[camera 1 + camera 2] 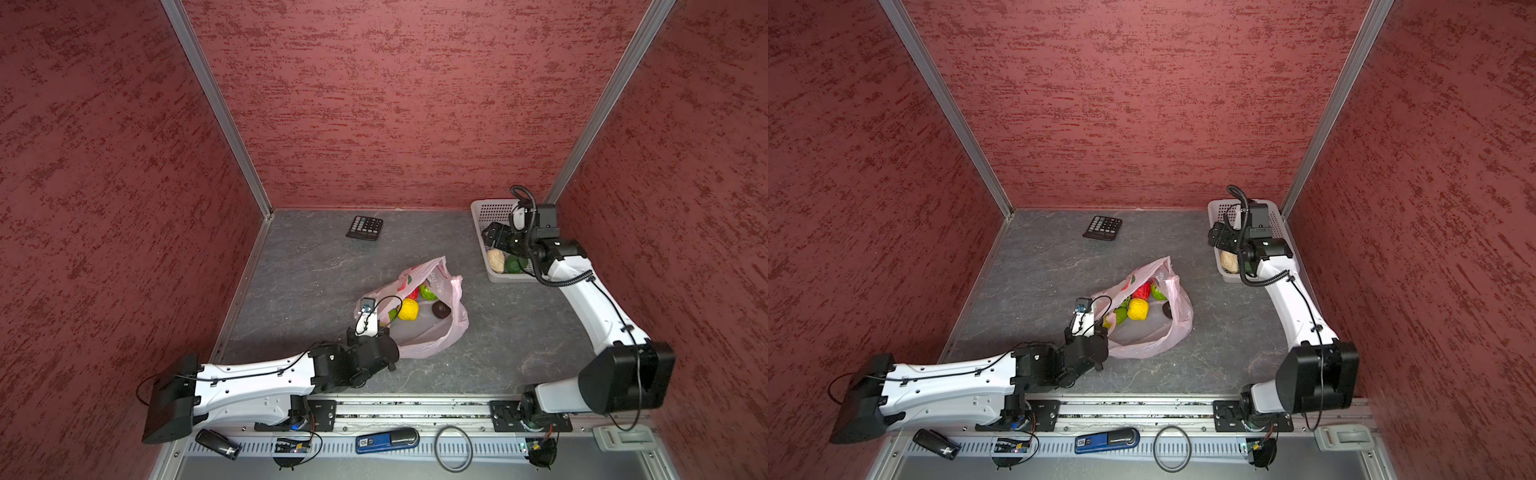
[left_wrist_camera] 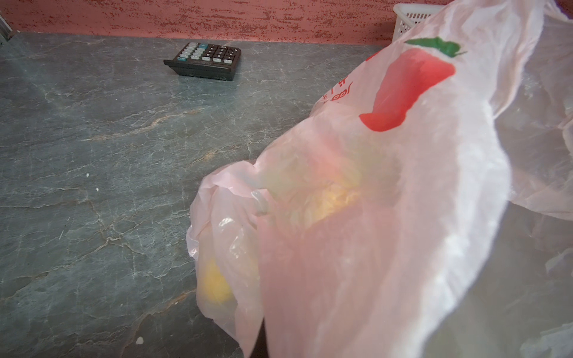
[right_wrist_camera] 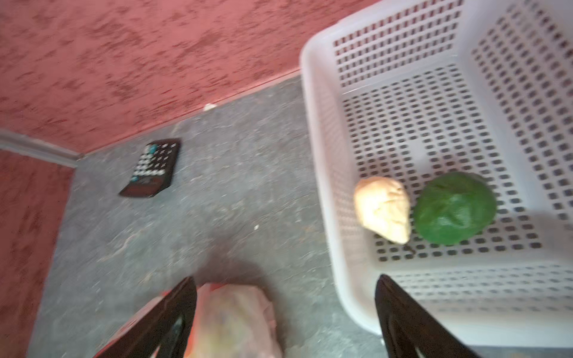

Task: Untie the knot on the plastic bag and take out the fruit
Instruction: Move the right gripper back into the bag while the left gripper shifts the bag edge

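Centre of scene, plastic bag lies open with yellow fruit plus red, light green and dark brown pieces inside. At its left rim the left gripper is closed, probably pinching film; tips hidden. Above the white basket edge, right gripper is spread wide, empty. In the basket: beige fruit, dark green fruit.

Three dark red walls with a rough, streaked texture enclose a grey, marble-veined worktop. Silvery metal posts run up the two back corners. The light falls evenly.
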Robot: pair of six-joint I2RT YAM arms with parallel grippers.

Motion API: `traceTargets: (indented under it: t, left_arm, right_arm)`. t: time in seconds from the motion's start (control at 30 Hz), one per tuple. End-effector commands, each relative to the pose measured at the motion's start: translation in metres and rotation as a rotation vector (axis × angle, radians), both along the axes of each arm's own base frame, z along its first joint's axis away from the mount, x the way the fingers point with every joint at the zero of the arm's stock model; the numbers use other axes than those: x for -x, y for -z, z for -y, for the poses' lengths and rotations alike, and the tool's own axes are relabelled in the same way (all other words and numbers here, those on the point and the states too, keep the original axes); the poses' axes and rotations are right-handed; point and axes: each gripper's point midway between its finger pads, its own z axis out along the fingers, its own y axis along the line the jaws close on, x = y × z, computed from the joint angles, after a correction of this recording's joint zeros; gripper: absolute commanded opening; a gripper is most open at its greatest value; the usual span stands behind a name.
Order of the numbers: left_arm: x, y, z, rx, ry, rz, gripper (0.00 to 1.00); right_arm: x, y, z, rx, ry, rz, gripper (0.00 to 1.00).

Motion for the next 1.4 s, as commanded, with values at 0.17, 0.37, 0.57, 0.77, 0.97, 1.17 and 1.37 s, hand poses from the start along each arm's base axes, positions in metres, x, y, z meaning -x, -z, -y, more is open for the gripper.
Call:
traceTargets:
  t: [0.17, 0.37, 0.57, 0.77, 0.97, 1.17, 1.37]
  left_arm:
    - [-0.004, -0.014, 0.001, 0.026, -0.011, 0.021, 0.0]
    - [-0.005, -0.021, 0.003, 0.037, -0.004, 0.033, 0.0]
    - [-0.006, -0.029, -0.001, 0.053, -0.011, 0.046, 0.0]
    - [-0.007, -0.033, -0.005, 0.092, -0.019, 0.035, 0.0]
    - [-0.007, -0.029, -0.009, 0.116, -0.036, 0.016, 0.0]
    - [-0.007, -0.032, -0.01, 0.146, -0.044, 0.011, 0.01]
    - [-0.005, -0.037, -0.009, 0.152, -0.024, 0.008, 0.25]
  right_arm:
    - [0.082, -0.072, -0.122, -0.146, -0.266, -0.027, 0.9]
    - [0.117, -0.098, -0.189, -0.171, -0.407, -0.034, 0.9]
    - [0.143, -0.078, -0.226, -0.119, -0.482, -0.084, 0.89]
    - [0.159, -0.02, -0.231, -0.004, -0.494, -0.166, 0.87]
    - [0.176, 0.013, -0.212, 0.039, -0.474, -0.171, 0.86]
    - [0.175, 0.048, -0.206, 0.091, -0.457, -0.166, 0.85]
    - [0.164, 0.077, -0.213, 0.126, -0.442, -0.167, 0.86]
